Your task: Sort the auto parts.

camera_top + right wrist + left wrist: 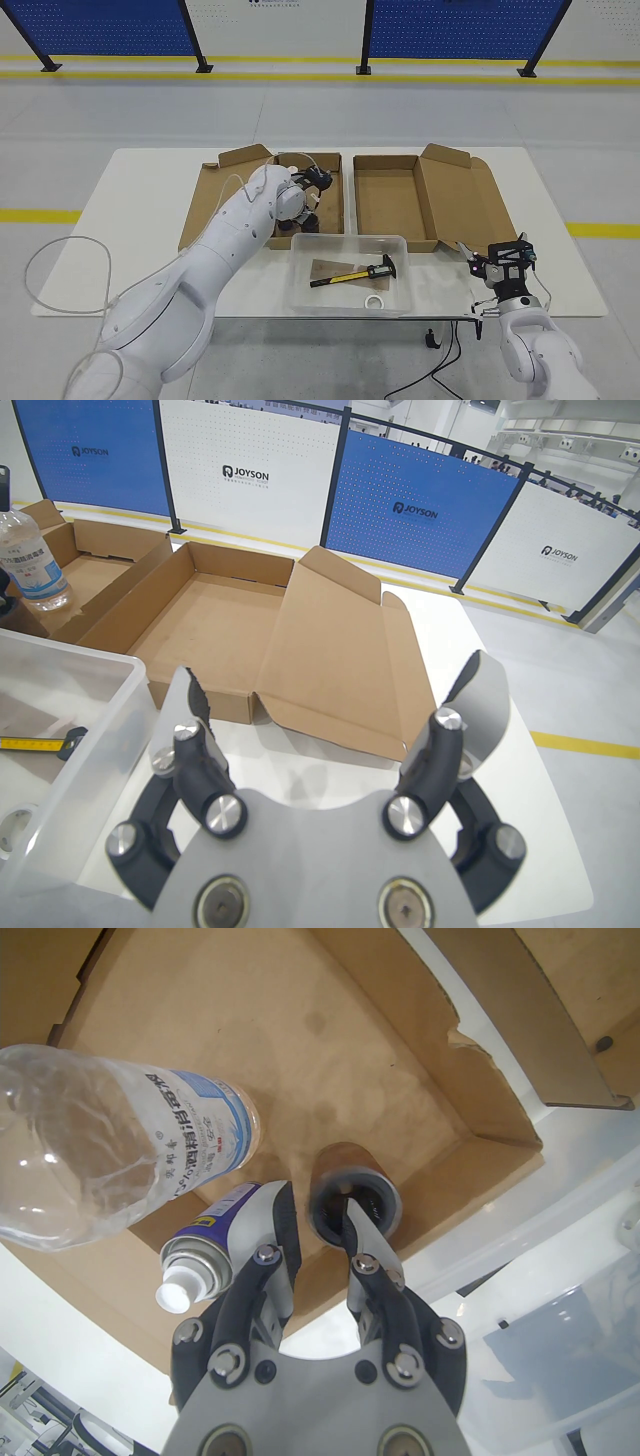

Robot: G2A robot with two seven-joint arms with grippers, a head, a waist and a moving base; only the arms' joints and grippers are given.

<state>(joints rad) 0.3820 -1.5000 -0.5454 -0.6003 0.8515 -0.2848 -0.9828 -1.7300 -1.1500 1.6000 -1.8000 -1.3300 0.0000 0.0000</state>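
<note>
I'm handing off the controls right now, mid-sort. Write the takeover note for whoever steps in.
Left gripper: open, down in the left box, one finger inside the brown cylinder's mouth, the other outside its rim.
Right gripper: open, holding nothing, near the table edge beside the right box.
Done: bottle, spray can and cylinder are in the left box.
Left: caliper and white ring lie in the clear bin.

bottle (pixel 100 1143) and spray can (pixel 210 1248) in left box (pixel 300 1053), bin (pixel 297 280) before it
</note>
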